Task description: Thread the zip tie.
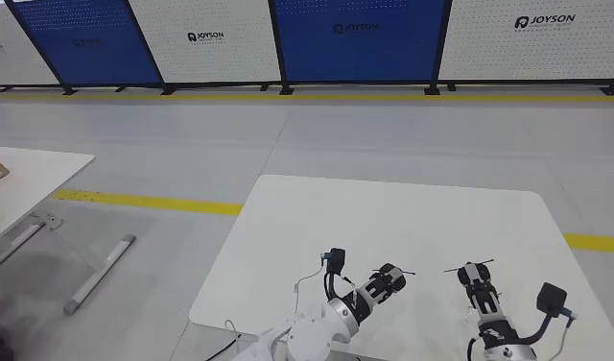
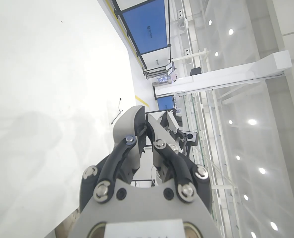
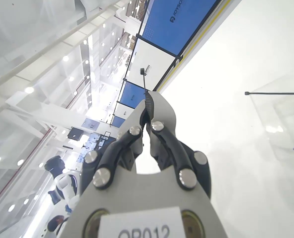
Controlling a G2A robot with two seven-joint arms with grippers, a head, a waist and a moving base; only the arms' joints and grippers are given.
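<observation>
My right gripper (image 1: 470, 270) is high over the table's near right part, shut on a thin black zip tie (image 1: 484, 263) that sticks out on both sides of it. In the right wrist view the tie (image 3: 144, 80) rises from the closed fingertips of the right gripper (image 3: 149, 95), its small head at the end. My left gripper (image 1: 391, 279) is a short way to the left, pointing at the right one, fingers together. A short black strand (image 1: 408, 272) juts from its tip. Beside the left gripper (image 2: 144, 111) in its wrist view is a black tie piece (image 2: 117, 112).
The white table (image 1: 384, 217) stretches bare beyond both grippers, its near edge close behind them. Another black tie strand (image 3: 273, 93) crosses the right wrist view over the table. Blue and white partitions (image 1: 360, 25) line the far floor, and a second table (image 1: 29, 174) stands at the left.
</observation>
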